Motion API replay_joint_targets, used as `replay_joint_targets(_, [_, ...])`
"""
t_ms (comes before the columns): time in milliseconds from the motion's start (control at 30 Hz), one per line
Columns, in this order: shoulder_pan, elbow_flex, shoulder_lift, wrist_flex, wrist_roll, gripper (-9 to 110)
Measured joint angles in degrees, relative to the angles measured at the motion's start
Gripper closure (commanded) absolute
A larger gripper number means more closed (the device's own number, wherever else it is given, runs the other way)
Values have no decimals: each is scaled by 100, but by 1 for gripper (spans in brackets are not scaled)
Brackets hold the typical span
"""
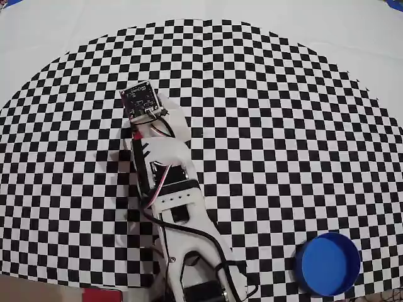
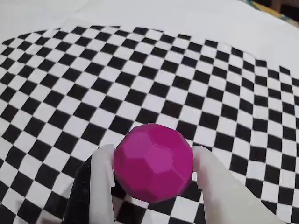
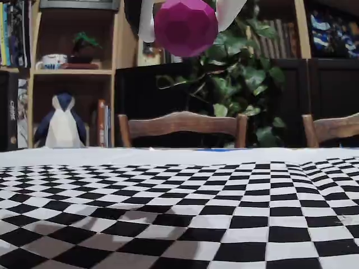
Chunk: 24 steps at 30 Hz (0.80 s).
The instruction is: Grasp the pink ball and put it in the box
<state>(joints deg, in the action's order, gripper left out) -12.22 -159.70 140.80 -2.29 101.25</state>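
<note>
i have the pink ball (image 2: 153,162) clamped between the gripper (image 2: 154,161) fingers, raised clear of the checkered worktop (image 2: 140,79) in the fixed view. in the overhead view the box (image 1: 328,264) sits at the lower right of the frame, well apart from the gripper at upper left of centre, so i judge the carry runs right and down.

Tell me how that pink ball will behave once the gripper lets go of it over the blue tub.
The pink ball looks faceted and hard, so it will probably bounce or skitter rather than settle dead. The facets may damp rolling a little, yet it could still wander. The gripper holds it only at two sides, so a slip seems possible. The blue tub has a raised rim that should contain it.
</note>
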Motion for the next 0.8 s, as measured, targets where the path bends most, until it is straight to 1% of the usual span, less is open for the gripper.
replay_joint_targets(600, [1187,0,387,18,53,101])
replay_joint_targets(800, [1811,0,457,26,53,101])
